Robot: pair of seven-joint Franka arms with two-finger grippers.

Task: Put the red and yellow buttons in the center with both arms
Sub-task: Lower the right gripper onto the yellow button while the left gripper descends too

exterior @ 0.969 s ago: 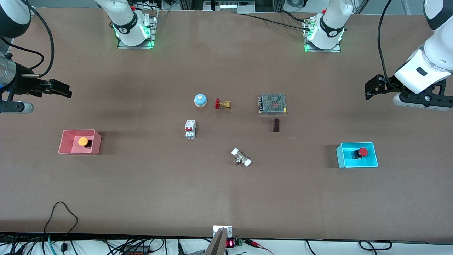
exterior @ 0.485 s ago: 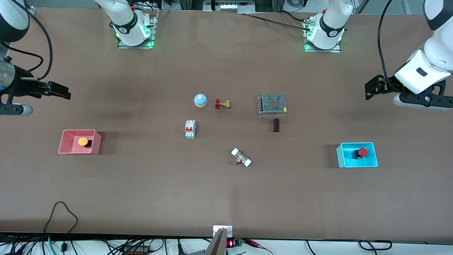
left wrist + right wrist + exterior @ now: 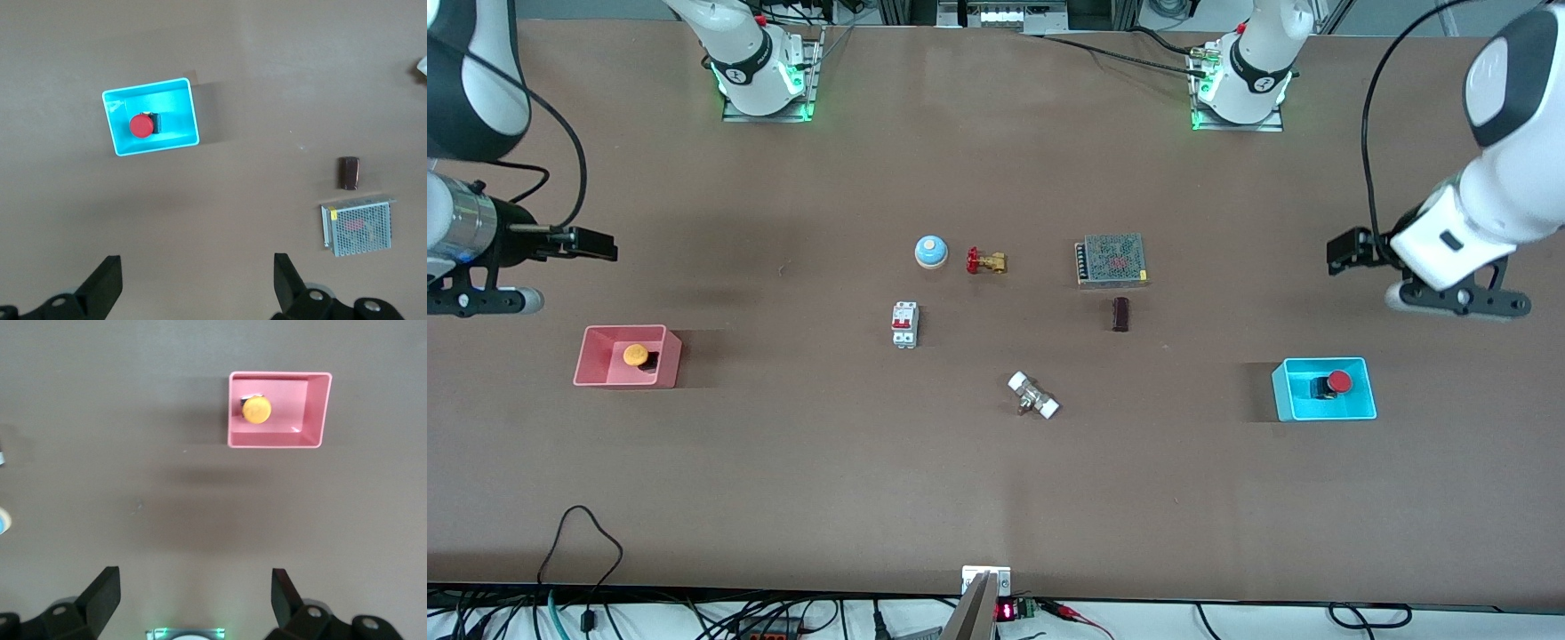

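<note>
Buttons wait in their trays as we open the reach phase of the job. Nearest the front camera, the red button (image 3: 1337, 382) sits in the cyan tray (image 3: 1323, 411) at the left arm's end of the worktop (image 3: 996, 498), and the yellow button (image 3: 636, 355) sits in the pink tray (image 3: 624, 380) at the right arm's end. Neither is gripped, and the center of the worktop holds neither button.

Farther from the camera, the left end effector (image 3: 1347, 251) hangs over bare worktop near the cyan tray, and the right end effector (image 3: 596, 244) hangs over bare worktop near the pink tray. We judge the next move calls for each arm to centre above its tray, drop inside the walls and close on a cap or black base without catching the rim.

Wrist views settle what the front view leaves unclear: the left fingers (image 3: 107, 283) stand wide apart with nothing between them, and so do the right fingers (image 3: 103, 590). They also look straight down into each tray, where each button stands upright, its black base (image 3: 153, 123) under the cap. Only the front view gives us both trays at once with the clutter between them: a valve (image 3: 1033, 396), a breaker (image 3: 904, 324), a dark block (image 3: 1120, 314), a mesh box (image 3: 1111, 260), a brass valve (image 3: 986, 260) and a blue bell (image 3: 930, 252).
</note>
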